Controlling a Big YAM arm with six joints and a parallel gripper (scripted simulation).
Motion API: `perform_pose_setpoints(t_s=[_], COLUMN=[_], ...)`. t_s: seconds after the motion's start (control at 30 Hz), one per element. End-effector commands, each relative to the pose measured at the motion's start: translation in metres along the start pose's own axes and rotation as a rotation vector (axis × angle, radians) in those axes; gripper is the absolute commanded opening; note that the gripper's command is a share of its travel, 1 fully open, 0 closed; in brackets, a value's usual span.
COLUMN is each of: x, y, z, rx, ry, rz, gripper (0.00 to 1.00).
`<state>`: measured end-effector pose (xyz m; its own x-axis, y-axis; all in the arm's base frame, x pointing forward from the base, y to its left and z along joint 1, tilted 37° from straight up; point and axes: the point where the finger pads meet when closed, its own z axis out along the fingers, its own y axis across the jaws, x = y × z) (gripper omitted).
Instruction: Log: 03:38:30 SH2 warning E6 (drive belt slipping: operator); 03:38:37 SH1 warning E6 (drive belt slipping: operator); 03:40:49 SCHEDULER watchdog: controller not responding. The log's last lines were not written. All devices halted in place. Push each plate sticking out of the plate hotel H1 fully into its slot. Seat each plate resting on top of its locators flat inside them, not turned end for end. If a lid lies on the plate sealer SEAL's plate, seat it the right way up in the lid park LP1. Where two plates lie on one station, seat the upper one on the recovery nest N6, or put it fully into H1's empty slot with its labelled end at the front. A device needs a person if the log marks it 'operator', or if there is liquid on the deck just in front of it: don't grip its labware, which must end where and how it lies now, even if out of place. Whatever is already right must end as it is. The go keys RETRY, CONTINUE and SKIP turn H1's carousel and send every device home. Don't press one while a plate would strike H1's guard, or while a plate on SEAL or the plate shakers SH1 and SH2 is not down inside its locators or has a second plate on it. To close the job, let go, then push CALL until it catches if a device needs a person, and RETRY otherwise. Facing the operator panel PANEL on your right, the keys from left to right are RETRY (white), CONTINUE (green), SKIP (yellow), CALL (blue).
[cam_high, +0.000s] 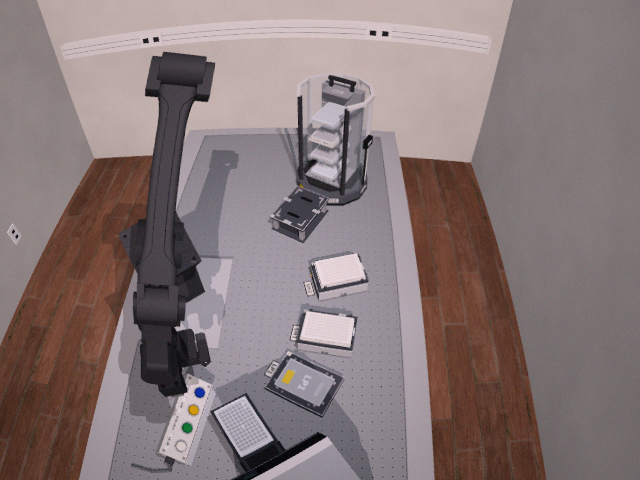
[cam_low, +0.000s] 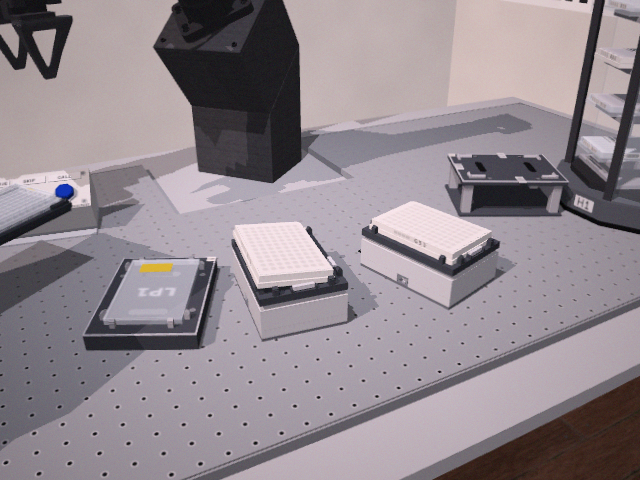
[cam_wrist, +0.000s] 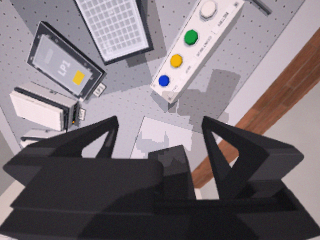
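Note:
My gripper (cam_high: 193, 351) is open and empty. It hangs above the deck just beside the blue-key end of the operator panel (cam_high: 186, 415). In the wrist view the fingers frame bare deck, with the blue key (cam_wrist: 164, 80) just beyond them, then the yellow (cam_wrist: 176, 60), green (cam_wrist: 191, 37) and white (cam_wrist: 207, 7) keys. A clear lid with a yellow mark lies in the lid park LP1 (cam_low: 149, 297). The sealer's plate (cam_high: 241, 426) carries no lid. Two white plates sit on the shakers (cam_low: 281, 253) (cam_low: 431, 229); the left one looks skewed on its locators.
The recovery nest (cam_low: 504, 170) stands empty in front of the plate hotel H1 (cam_high: 333, 139), whose plates lie within the guard posts as far as I can tell. The arm's base (cam_low: 242, 103) stands behind the shakers. The deck's edge and the wooden floor (cam_wrist: 270, 100) lie beside the panel.

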<state>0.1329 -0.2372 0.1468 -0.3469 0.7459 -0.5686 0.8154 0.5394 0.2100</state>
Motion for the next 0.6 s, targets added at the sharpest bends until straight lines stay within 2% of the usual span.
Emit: perform_pose_setpoints(t_s=[0.0, 0.07, 0.13, 0.2, 0.57], x=[0.008, 0.009, -0.004, -0.004, -0.004], y=[-0.007, -0.008, -0.008, -0.004, -0.004], z=[-0.004, -0.004, -0.008, -0.007, -0.007], rx=[0.007, 0.007, 0.009, -0.002, 0.001], ry=[0.000, 0.000, -0.009, -0.006, -0.006], rz=[-0.019, -0.065, -0.115, -0.176, -0.384], gripper=[1.00, 1.00, 1.00, 1.00, 1.00])
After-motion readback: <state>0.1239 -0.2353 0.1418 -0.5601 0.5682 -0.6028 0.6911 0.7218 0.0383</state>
